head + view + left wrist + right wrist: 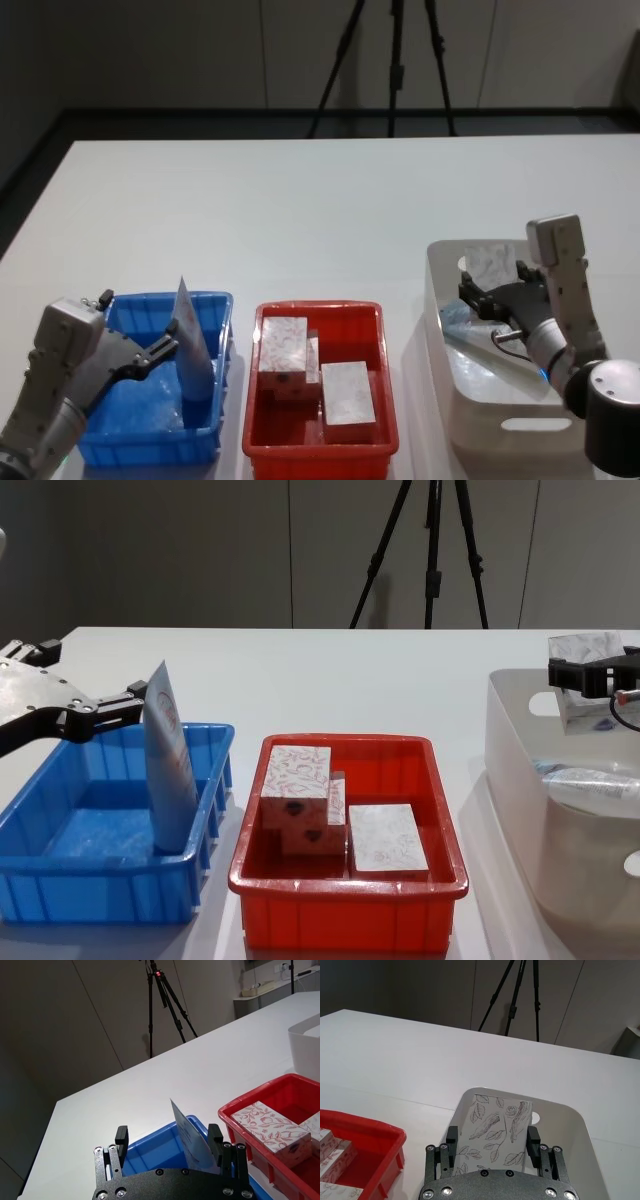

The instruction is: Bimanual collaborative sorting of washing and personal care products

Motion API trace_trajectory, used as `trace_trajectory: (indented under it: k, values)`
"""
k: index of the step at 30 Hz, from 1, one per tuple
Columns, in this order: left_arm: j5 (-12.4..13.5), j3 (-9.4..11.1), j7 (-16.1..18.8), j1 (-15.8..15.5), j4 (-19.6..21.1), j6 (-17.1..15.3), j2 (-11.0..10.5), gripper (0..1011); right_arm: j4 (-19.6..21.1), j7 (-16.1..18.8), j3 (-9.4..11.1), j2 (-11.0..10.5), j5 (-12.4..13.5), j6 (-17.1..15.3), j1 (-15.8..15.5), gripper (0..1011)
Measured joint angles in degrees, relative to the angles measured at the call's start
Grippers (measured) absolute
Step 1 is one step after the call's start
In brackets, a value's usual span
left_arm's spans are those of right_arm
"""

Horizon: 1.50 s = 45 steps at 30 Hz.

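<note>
Sorting is mid-step on both sides; the left claw (172, 345) is open beside a pale-blue tube (192, 345), upright in the blue tray (150, 445) against its right wall; the right claw (497, 292) grips a white patterned box (490, 262) above the beige tub (520, 425). Judging by the red tray (322, 440) already holding boxes (345, 398), the right arm should lift clear of the tub's rim, then lower flat into that tray's free space; the tube is already released.

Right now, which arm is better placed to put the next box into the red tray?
Right, probably. The right gripper already holds a patterned box above the beige tub, next to the red tray. The left gripper is open and empty, beside a tube standing in the blue tray.
</note>
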<state>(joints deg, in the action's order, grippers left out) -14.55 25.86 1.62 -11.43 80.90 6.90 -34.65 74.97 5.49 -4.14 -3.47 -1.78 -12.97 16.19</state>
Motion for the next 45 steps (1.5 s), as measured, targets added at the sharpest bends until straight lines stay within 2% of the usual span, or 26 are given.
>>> trace_trajectory:
  k: [26,45]
  values:
    - [0.00,0.00,0.00,0.00,0.00,0.00,0.00,1001,-13.01,-0.37,0.04,0.48,0.05,4.76,8.09,836]
    - [0.00,0.00,0.00,0.00,0.00,0.00,0.00,1001,-21.34,-1.26,-0.04,0.90,-0.47,6.38,11.81,836]
